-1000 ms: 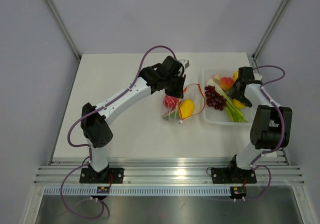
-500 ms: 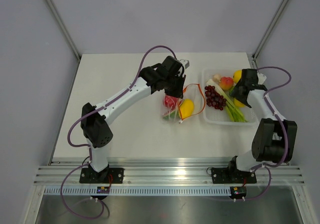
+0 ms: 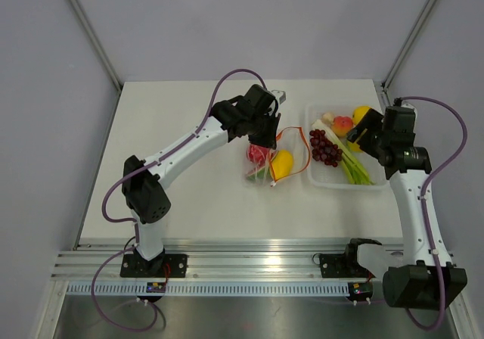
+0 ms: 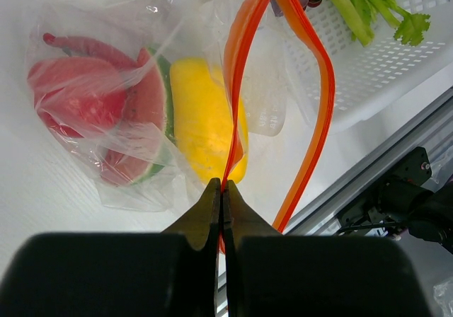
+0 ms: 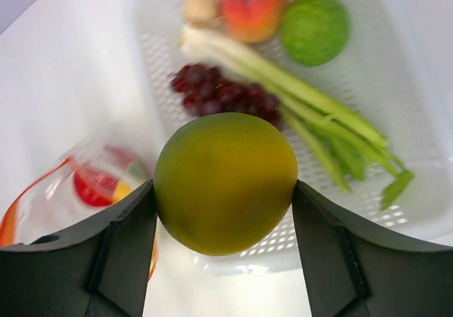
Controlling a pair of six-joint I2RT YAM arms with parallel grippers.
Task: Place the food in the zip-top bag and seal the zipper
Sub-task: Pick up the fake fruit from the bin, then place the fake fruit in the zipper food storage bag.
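Partly behind the lemon (image 5: pixel 225 182), blurred zip-top bag (image 5: pixel 92 179).

bright even light; glare on zip-top bag (image 4: pixel 145 83); right-wrist background blurred

Zip-top bag (image 3: pixel 262 165) left of tray (image 3: pixel 327 178)

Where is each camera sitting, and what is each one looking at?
Top external: above and behind, looking down at the table; left arm and right arm show.
Left wrist: faces the zip-top bag; left end effector pinches the zipper.
Right wrist: faces down at the tray; right end effector holds a yellow fruit.
Shared: all show bag and tray.
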